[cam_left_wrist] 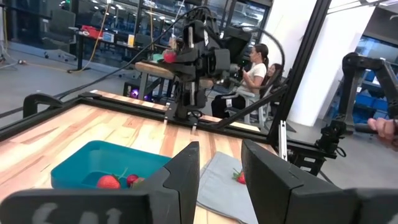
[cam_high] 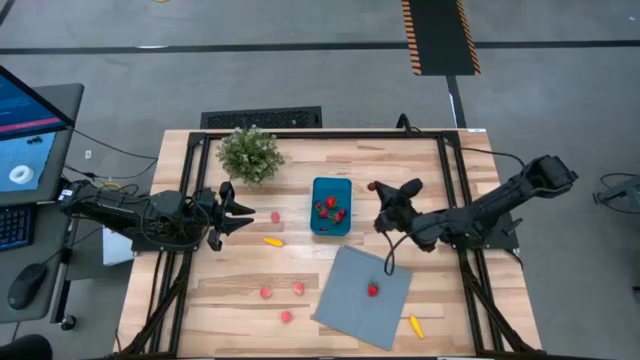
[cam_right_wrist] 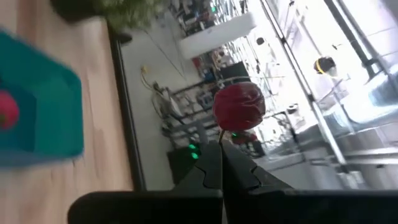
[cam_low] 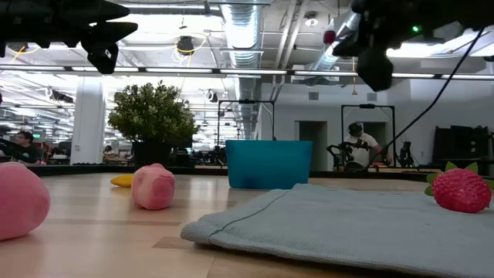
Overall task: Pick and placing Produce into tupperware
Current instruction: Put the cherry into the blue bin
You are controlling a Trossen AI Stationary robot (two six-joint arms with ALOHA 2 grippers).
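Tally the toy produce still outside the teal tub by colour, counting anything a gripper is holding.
Pink round pieces on the table: 4
Yellow-orange pieces on the table: 2
Red strawberry on the grey sheet: 1
Red piece in the right gripper: 1
Total: 8

Tub (cam_low: pixel 269 164) wall hides its contents in low view (pink piece (cam_low: pixel 19 199) cut by frame edge).

My right gripper (cam_high: pixel 377 188) is pinched closed, raised mid-table toward the far edge; my left gripper (cam_high: pixel 240 212) hangs part-open nearer the left edge.
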